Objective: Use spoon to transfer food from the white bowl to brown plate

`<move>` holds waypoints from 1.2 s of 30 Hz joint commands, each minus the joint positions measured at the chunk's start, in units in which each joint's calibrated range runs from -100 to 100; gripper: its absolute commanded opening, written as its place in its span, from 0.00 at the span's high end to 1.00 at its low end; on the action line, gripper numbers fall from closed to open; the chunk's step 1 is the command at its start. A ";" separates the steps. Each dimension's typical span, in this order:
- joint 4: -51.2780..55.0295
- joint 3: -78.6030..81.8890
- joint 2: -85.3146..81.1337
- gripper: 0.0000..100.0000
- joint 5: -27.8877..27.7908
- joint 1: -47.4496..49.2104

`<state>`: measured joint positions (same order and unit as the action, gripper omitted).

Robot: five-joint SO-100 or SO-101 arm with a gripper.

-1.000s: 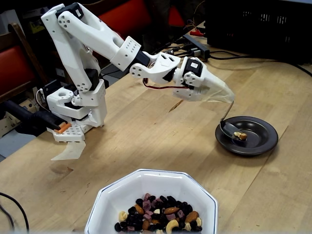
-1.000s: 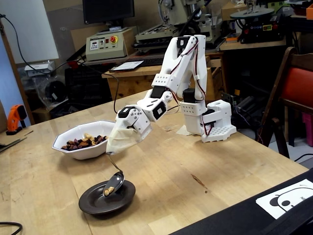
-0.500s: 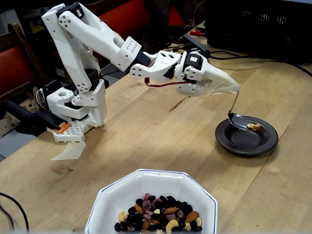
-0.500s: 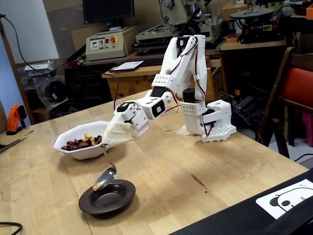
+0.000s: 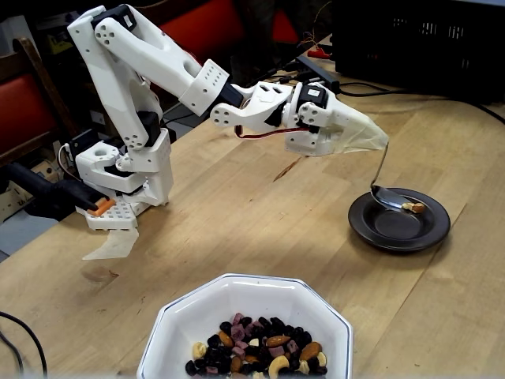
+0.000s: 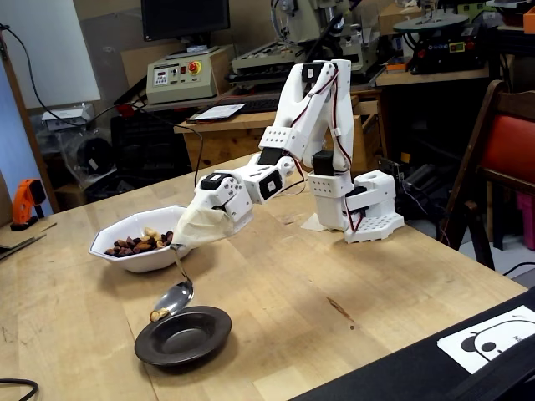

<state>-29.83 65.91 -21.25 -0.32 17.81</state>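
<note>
While the arm is reaching out low across a pale wooden butcher-block table [image 5: 252,205], the gripper [image 5: 371,140] is sitting wrapped in a whitish cover; its jaws are clamped shut. The thin handle of the spoon [image 5: 388,195] is emerging from the tip of that cover and is hanging downward from it.

Directly below the gripper, the spoon's oval bowl is hovering over the brown plate [image 5: 430,229], tilted. In both fixed views a few tan pieces of food [image 5: 413,208] are sitting at the spoon's lower edge, above the plate's rim; in one of them [image 6: 155,315] they are showing at the spoon's tip, just above the plate [image 6: 209,334]. The plate's interior is appearing bare and glossy.

The white bowl [image 5: 197,316] is standing well apart from the gripper, toward the camera in one fixed view and behind the gripper [image 6: 185,241] in a fixed view [image 6: 117,230]. It is holding a pile of dark, tan and purple bits.

The arm's white base [image 6: 359,209] is standing on the table, far behind the gripper. Around the table, a workshop is showing: a monitor [image 6: 184,17], a control box with a red button [image 6: 180,77], benches with machinery, a red-backed chair [image 6: 506,150] and a black crate [image 5: 418,43] with cables.
</note>
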 commanded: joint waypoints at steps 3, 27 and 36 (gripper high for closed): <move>-1.48 -3.43 -0.70 0.95 -0.88 -0.55; -1.48 -3.25 -0.70 0.95 -1.37 0.12; -1.48 -3.25 -0.70 0.95 -1.47 0.19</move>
<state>-29.83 65.91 -21.25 -1.54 17.81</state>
